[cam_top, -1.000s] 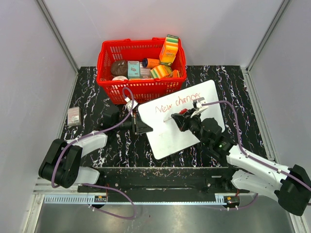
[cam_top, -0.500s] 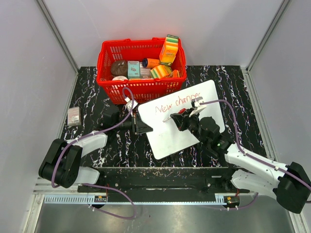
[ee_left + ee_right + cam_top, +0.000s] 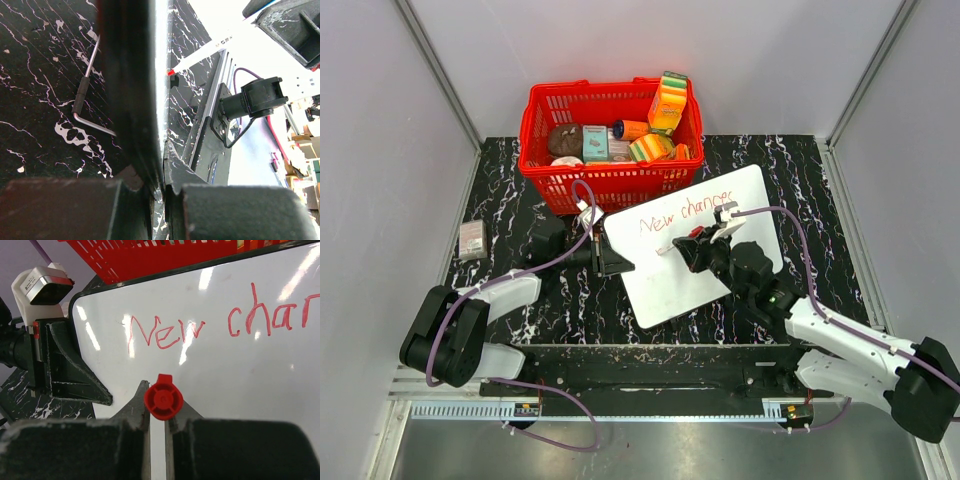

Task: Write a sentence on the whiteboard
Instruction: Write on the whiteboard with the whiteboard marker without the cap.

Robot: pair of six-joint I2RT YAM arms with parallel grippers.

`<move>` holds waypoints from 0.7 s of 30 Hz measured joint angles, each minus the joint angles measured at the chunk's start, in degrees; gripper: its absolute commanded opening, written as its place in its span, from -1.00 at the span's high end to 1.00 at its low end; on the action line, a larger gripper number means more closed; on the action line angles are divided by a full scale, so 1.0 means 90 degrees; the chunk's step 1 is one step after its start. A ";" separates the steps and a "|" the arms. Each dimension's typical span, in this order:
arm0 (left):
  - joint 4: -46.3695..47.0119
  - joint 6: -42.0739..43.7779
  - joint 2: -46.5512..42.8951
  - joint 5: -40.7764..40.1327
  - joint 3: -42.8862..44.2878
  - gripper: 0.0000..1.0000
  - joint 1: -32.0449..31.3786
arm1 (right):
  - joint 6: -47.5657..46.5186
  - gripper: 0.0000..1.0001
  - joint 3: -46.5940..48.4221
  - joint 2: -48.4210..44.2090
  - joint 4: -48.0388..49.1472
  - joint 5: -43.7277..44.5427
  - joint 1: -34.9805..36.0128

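Observation:
The whiteboard [image 3: 705, 285] lies tilted on the black marble table, its far-left corner near the red basket. The sentence [image 3: 685, 212] reads "New chances" in red along its far edge. In the right wrist view I read "New" [image 3: 162, 332] and "char". My left gripper [image 3: 617, 262] is shut on the board's left edge, which shows edge-on in the left wrist view [image 3: 160, 75]. My right gripper [image 3: 697, 245] is shut on a red-capped marker [image 3: 163, 397]. It holds the marker over the board below "New", with the tip [image 3: 170, 73] at the board.
The red basket [image 3: 610, 182], full of packages and sponges, stands just behind the board. A small grey box [image 3: 472, 240] lies at the table's left edge. The board's bent wire stand shows beside the left gripper.
My right gripper with the marker has barely moved over the board below the writing. The left arm and the board have not moved.

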 measured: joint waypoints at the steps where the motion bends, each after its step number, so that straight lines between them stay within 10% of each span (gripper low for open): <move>1: 0.0000 0.0000 0.0000 0.0000 0.0000 1.00 0.0000 | 0.0012 1.00 -0.0010 -0.0015 -0.0019 -0.0002 0.0000; 21: -0.0002 0.0000 0.0002 -0.0002 0.0000 1.00 0.0000 | 0.0119 1.00 -0.0163 -0.0255 -0.0272 0.0165 0.0000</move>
